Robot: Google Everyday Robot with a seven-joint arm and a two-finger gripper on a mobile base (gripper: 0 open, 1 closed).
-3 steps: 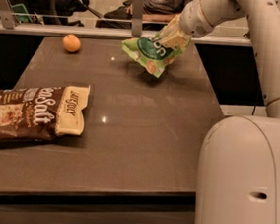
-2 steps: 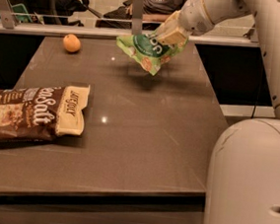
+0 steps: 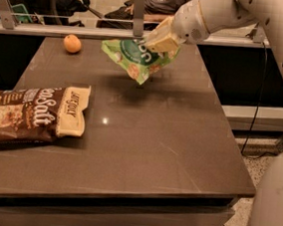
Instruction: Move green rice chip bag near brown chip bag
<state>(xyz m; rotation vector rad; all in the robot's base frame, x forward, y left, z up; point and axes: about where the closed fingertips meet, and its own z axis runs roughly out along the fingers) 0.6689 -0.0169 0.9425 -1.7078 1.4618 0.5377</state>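
The green rice chip bag [image 3: 134, 58] hangs in the air above the far middle of the dark table [image 3: 143, 145], clear of the surface, with its shadow below it. My gripper [image 3: 161, 39] is shut on the bag's upper right edge, reaching in from the upper right. The brown chip bag [image 3: 29, 111] with white "Sea Salt" lettering and a cream end lies flat at the table's left edge, well to the left of and nearer than the green bag.
An orange [image 3: 72, 43] sits at the far left of the table. A glass barrier with metal posts [image 3: 138, 12] runs along the far edge. My white arm [image 3: 270, 27] fills the right side.
My gripper has carried the green bag a little to the left above the table. The brown bag and the orange have not moved.
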